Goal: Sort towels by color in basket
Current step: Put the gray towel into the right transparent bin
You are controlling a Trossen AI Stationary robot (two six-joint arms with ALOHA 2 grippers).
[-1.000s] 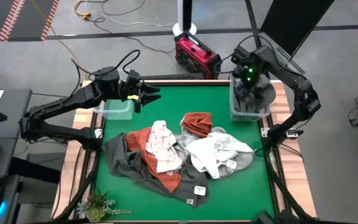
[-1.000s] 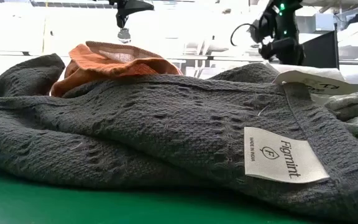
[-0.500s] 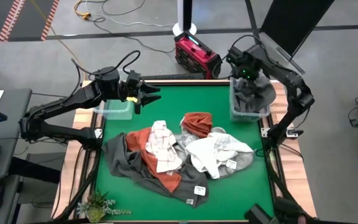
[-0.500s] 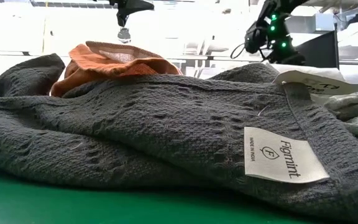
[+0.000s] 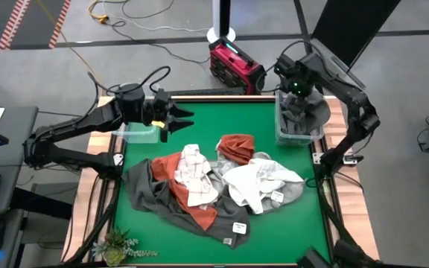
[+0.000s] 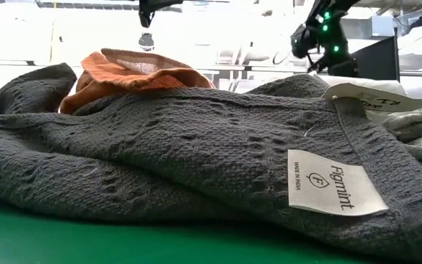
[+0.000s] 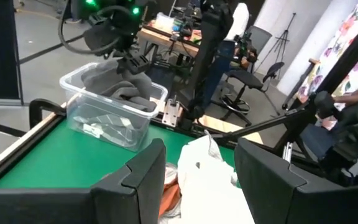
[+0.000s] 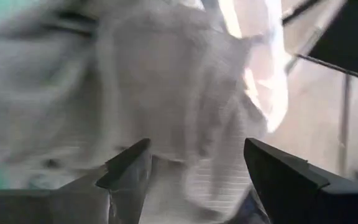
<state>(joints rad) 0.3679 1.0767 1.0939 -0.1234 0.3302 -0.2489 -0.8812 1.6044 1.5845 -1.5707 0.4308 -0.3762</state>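
A heap of towels lies in the middle of the green table: dark grey (image 5: 151,195), rust orange (image 5: 186,195), white with grey checks (image 5: 196,175), a second rust orange one (image 5: 237,147), white (image 5: 255,182) and light grey (image 5: 296,191). A grey towel (image 5: 307,113) lies in the clear bin (image 5: 280,135) at the far right corner. My right gripper (image 8: 197,146) hangs open just above this towel, pointing steeply down; whether it touches it I cannot tell. My left gripper (image 7: 201,149) is open and empty, held level above the far left of the table (image 5: 173,117).
A second clear bin (image 5: 136,134) stands at the far left edge, beside my left gripper. In the low view the dark grey towel (image 6: 196,147) with its label (image 6: 332,182) fills the foreground. A small plant (image 5: 118,246) sits at the near left corner. People and chairs are beyond the table.
My right gripper has turned at the wrist while staying above the right bin; the grey towel rests in that bin.
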